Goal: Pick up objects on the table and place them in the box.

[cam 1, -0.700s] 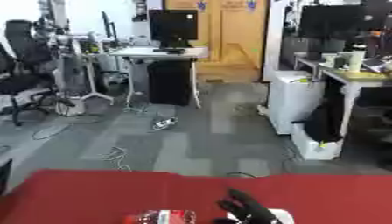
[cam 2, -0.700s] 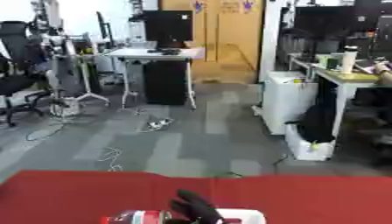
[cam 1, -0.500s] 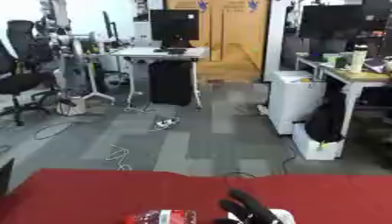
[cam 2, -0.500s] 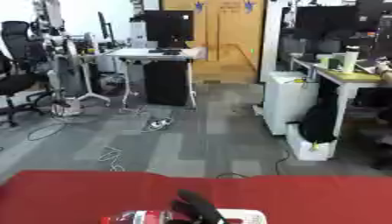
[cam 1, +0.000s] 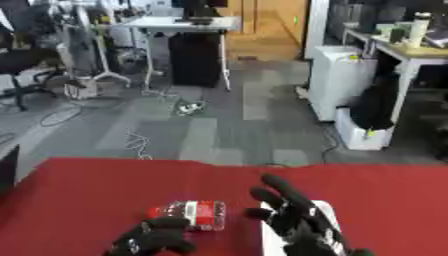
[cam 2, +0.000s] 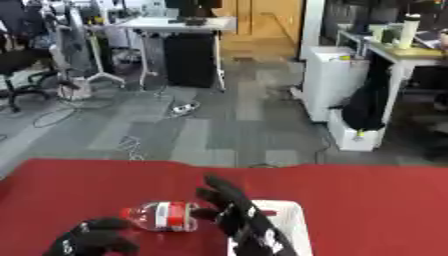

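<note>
A clear plastic bottle (cam 2: 163, 216) with a red label lies on its side on the red table (cam 1: 79, 200). To its right is a white box (cam 2: 287, 223), largely covered by my right hand (cam 1: 296, 220), which is open with its fingers spread and pointing away over the box. My left hand (cam 1: 150, 240) shows at the bottom edge, just in front of the bottle, with its fingers curled and nothing in them. I cannot tell whether it touches the bottle.
The table's far edge (cam 1: 219, 164) runs across the middle of the view. Beyond it lies an office floor with desks, chairs and cables.
The camera has tilted down, so more of the table shows. My left hand has come into view near the bottle. The right hand stays over the white box.
</note>
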{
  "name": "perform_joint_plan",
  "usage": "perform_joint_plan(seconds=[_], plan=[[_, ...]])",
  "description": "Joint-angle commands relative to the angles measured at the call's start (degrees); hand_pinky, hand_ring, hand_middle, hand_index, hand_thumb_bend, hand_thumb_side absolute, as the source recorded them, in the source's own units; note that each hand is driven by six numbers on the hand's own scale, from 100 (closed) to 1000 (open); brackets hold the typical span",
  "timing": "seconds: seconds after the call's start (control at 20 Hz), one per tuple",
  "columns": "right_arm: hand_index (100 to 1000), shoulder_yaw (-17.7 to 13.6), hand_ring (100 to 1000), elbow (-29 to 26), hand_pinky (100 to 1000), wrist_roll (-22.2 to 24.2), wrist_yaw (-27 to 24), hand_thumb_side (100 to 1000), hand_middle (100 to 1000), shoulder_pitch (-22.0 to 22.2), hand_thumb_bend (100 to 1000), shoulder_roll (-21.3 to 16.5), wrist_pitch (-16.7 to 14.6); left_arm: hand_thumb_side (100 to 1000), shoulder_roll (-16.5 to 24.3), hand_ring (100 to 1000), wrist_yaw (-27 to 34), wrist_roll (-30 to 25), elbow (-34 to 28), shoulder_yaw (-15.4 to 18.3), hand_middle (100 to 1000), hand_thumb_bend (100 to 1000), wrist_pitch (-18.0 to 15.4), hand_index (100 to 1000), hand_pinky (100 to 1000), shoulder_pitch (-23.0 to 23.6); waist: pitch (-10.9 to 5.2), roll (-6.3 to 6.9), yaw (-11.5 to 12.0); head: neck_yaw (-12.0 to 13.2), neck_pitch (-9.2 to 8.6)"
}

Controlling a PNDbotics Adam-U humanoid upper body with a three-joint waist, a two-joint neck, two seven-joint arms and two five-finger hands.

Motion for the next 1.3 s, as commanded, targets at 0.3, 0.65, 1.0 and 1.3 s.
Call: perform_joint_plan(seconds=[0.3,0.65,1.0,1.3], plan=[[974,-0.44,963,-0.61,867,0.12,0.15,1000,999,-0.14,503,-1.55,0.11,828,4.15,682,-1.69,1.32,-1.22,1.68,781,123,-1.77,829,632,-0.78,-0.55,0.62,0.17,-0.22,6.47],[975,-0.43,967,-0.9,868,0.35,-0.16,1000,1000,0.67,492,-2.63,0.86,741,13.82,685,-3.22,4.23,-1.22,4.05,773,130,-5.06,831,618,-2.44,-0.31,1.61,0.03,-0.82,8.04],[974,-0.27,968,-1.37,866,0.8,-0.43,1000,1000,1.41,482,-3.13,1.75,717,20.13,692,-4.33,5.98,-1.22,5.82,775,142,-4.17,834,623,-4.68,-0.28,2.33,-0.71,-3.86,10.64],[967,0.04,964,-1.51,858,1.43,-0.57,1000,1000,1.61,476,-3.34,2.19,557,24.59,660,-6.52,5.28,-1.22,6.49,742,268,-3.27,807,595,-6.47,-0.19,2.73,-1.47,-5.39,11.3]])
